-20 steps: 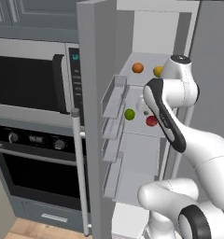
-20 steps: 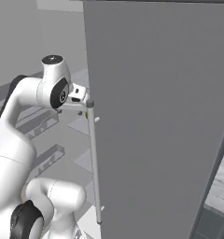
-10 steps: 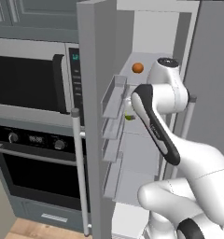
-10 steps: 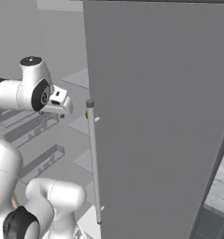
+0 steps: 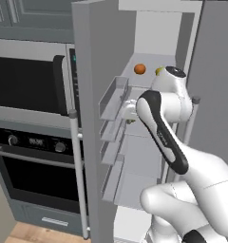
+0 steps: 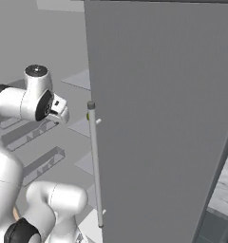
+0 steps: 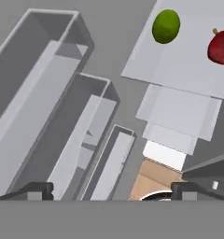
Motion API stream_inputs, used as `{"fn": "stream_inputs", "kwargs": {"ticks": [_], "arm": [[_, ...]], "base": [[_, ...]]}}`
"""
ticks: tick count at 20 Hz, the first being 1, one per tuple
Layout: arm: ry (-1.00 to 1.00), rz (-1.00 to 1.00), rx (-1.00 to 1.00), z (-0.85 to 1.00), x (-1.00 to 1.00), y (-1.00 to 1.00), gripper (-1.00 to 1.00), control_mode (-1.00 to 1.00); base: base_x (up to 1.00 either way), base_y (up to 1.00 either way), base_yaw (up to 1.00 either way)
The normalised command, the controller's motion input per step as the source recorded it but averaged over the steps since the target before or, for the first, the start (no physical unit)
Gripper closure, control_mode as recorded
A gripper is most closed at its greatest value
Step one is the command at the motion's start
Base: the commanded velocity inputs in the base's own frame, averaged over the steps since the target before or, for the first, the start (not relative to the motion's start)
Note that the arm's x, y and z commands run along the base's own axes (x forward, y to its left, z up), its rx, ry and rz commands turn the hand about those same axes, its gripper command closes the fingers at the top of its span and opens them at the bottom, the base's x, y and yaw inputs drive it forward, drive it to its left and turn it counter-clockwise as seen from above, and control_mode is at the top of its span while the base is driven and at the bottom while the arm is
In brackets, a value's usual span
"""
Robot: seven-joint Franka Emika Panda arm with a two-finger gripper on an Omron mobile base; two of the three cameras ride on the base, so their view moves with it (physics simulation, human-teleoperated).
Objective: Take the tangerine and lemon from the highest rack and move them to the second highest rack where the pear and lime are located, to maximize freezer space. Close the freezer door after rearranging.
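Hand view: gripper (image 7: 112,189) wide open (empty) over shelf (image 7: 188,70) w/ lime (image 7: 166,26), pear (image 7: 220,46).

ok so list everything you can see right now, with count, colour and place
tangerine: 1, orange, top freezer shelf, left of the lemon
lemon: 1, yellow, top shelf, partly behind the arm
lime: 1, green, on the shelf below, seen in the hand view
pear: 1, dark red, same shelf, beside the lime
freezer: 1, grey with pale interior, open
freezer door: 1, grey, swung open, pale bins on its inner face
door handles: 2, silver vertical bars
ovens: 2, black glass, stacked left of the freezer
floor: light wood, below the ovens
arm: 1, white with dark joints, reaching into the freezer
gripper: 1, dark tips wide apart, holding nothing
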Motion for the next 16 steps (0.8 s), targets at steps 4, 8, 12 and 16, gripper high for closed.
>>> {"fn": "stream_inputs", "kwargs": {"ticks": [4,8,12,16], "arm": [[-0.4,-0.17,-0.03,0.56,-0.23,-0.15,-1.0,-1.0],[-0.18,-0.17,-0.02,0.48,0.0,-0.25,-1.0,-1.0],[-0.29,0.0,-0.07,0.58,0.03,-0.11,-1.0,-1.0],[-0.34,0.0,-0.39,0.64,0.0,-0.15,-1.0,-1.0]], "base": [[0.0,0.0,0.0],[0.0,0.0,0.0],[0.0,0.0,0.0],[0.0,0.0,0.0]]}}
